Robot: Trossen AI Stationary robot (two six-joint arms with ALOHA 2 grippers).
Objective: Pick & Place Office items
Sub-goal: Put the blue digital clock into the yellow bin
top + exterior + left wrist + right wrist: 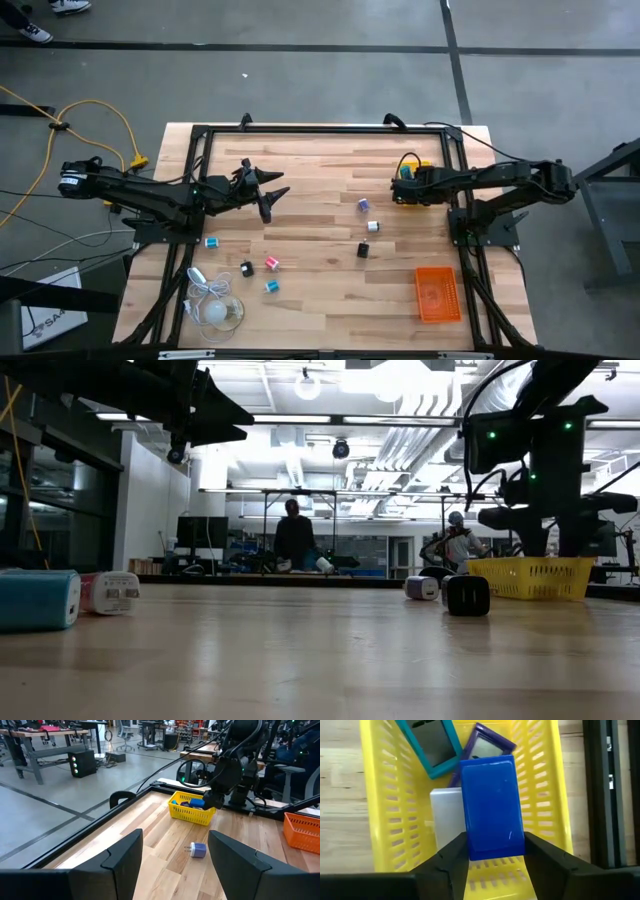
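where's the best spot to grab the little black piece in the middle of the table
Probably from straight above, closing across two opposite flat sides of the black piece. It stands as a small upright block on bare wood, clear of the white piece, so both sides look reachable.

The wooden table (320, 290) carries scattered office items (271, 263), two trays and a corded bulb.

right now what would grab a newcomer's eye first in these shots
The right gripper hangs over the yellow tray at the table's far right, a blue rectangular piece between its fingers, above teal, purple and white pieces already in the tray. The orange tray sits alone at the near right. Small items lie scattered mid-table, and the left gripper waits open on the left.
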